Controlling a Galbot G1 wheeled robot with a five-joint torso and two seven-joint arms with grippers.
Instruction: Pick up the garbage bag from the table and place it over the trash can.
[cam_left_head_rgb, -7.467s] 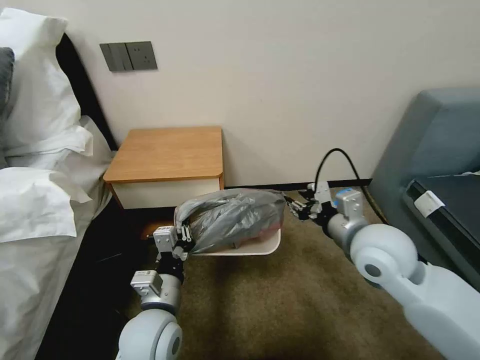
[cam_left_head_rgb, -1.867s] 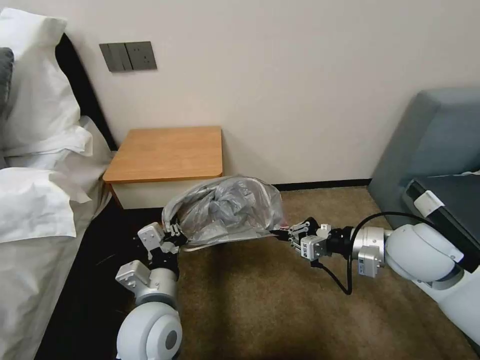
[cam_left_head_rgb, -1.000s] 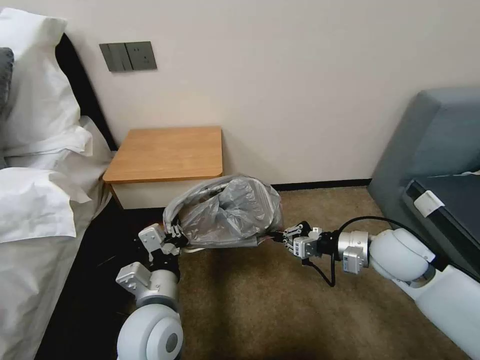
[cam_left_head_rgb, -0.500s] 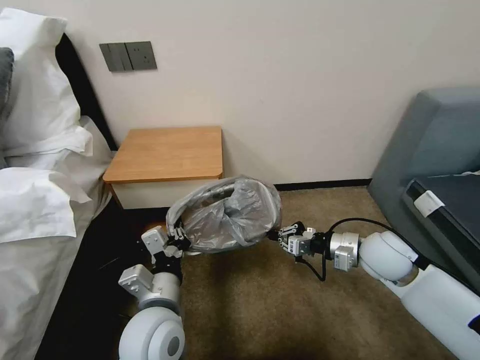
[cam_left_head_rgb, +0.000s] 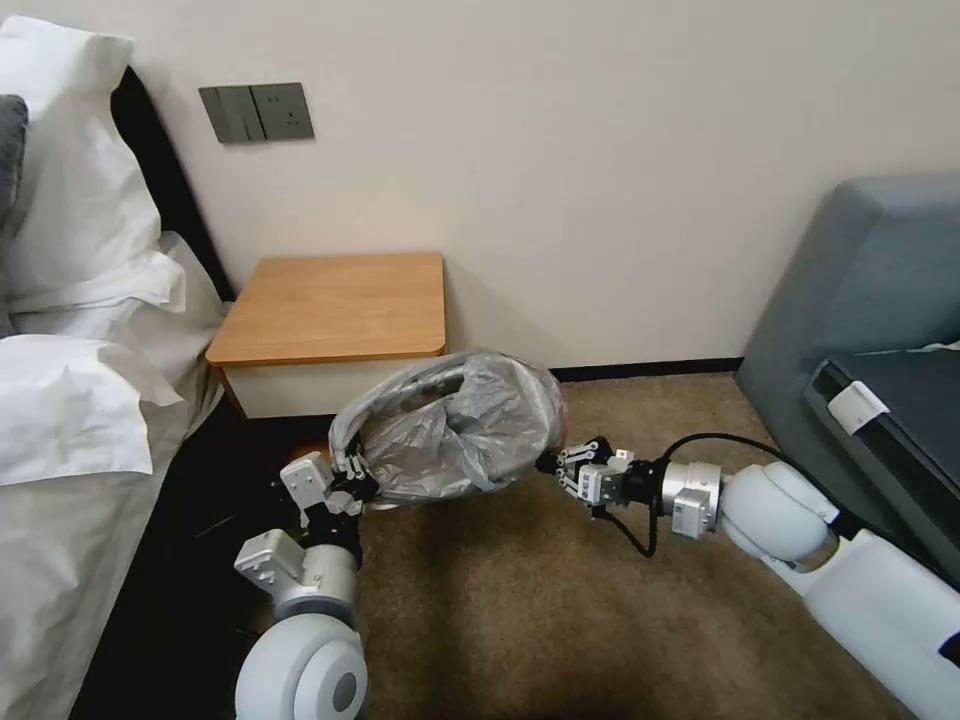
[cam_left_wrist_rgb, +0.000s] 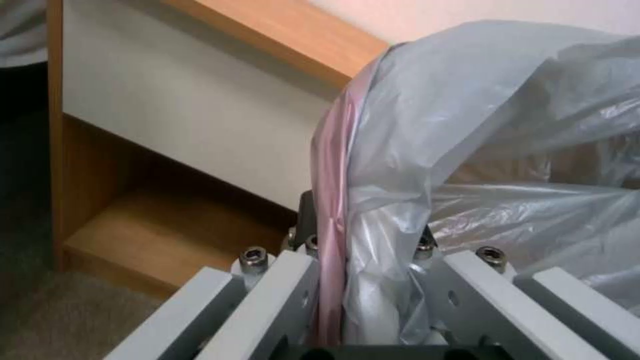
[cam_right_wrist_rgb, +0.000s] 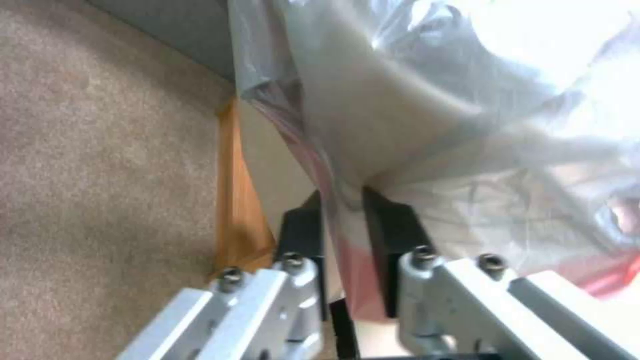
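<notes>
The grey translucent garbage bag (cam_left_head_rgb: 455, 425) is spread over the trash can on the carpet in front of the table (cam_left_head_rgb: 335, 305), its mouth stretched and its middle sagging inward. In the head view the film hides the can. In the right wrist view the can's cream wall (cam_right_wrist_rgb: 400, 115) shows through the film. My left gripper (cam_left_head_rgb: 350, 478) is shut on the bag's pink edge (cam_left_wrist_rgb: 330, 200) at the can's left side, seen close in the left wrist view (cam_left_wrist_rgb: 363, 260). My right gripper (cam_left_head_rgb: 555, 465) is opening at the opposite edge, the film still between its black pads (cam_right_wrist_rgb: 300, 235).
A bed with white pillows (cam_left_head_rgb: 70, 400) runs along the left, close to my left arm. A grey-blue sofa (cam_left_head_rgb: 870, 290) stands at the right. The wall and its black skirting lie just behind the table. Brown carpet (cam_left_head_rgb: 560, 620) lies open in front.
The right arm swung from behind the can round to its front right. The bag's middle sank in. In the last half second the right gripper moved a little, the left hardly at all.
</notes>
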